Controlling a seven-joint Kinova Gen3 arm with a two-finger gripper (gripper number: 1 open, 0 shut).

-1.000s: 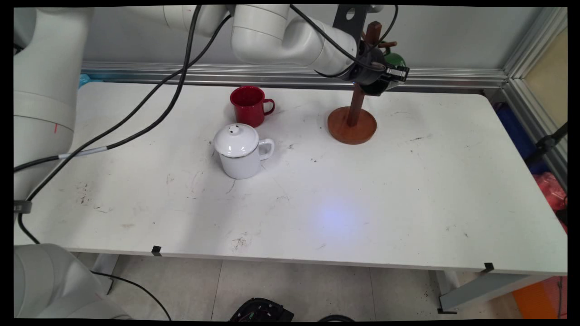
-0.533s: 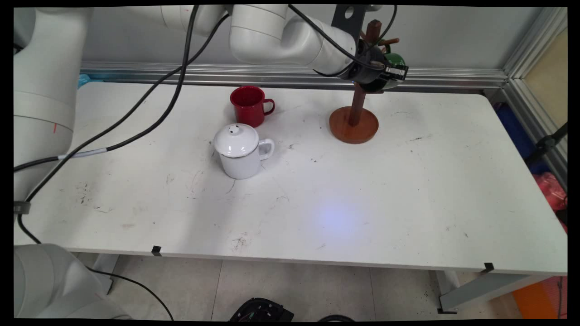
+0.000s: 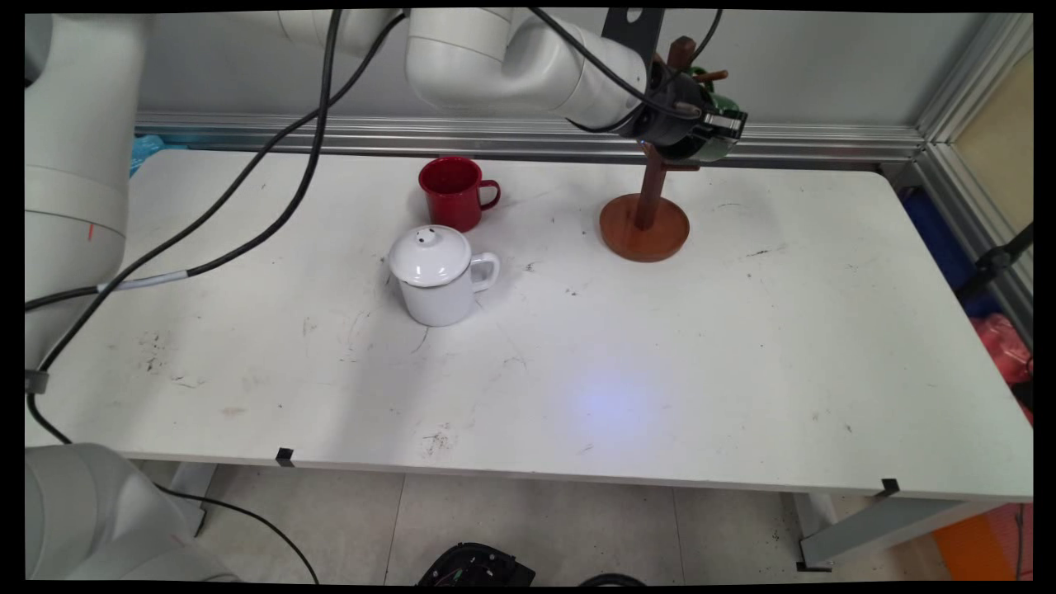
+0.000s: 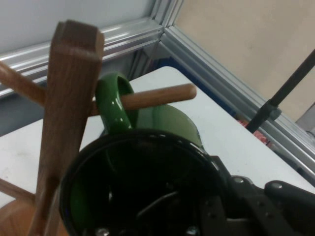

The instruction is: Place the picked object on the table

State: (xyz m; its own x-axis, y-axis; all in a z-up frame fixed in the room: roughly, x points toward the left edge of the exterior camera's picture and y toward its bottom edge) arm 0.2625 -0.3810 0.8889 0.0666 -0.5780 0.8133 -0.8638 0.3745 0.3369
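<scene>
Green mug (image 4: 170, 120): hanging by its handle (image 4: 114, 103) on a peg (image 4: 157, 96) of the wooden mug tree (image 3: 644, 223), at the table's (image 3: 742, 346) 1 o'clock.
Gripper (image 3: 716, 132): its fingers are clamping the green mug's rim.
Red mug (image 3: 452, 192): standing at 11 o'clock.
White lidded mug (image 3: 437, 276): sitting just nearside of the red mug.
</scene>
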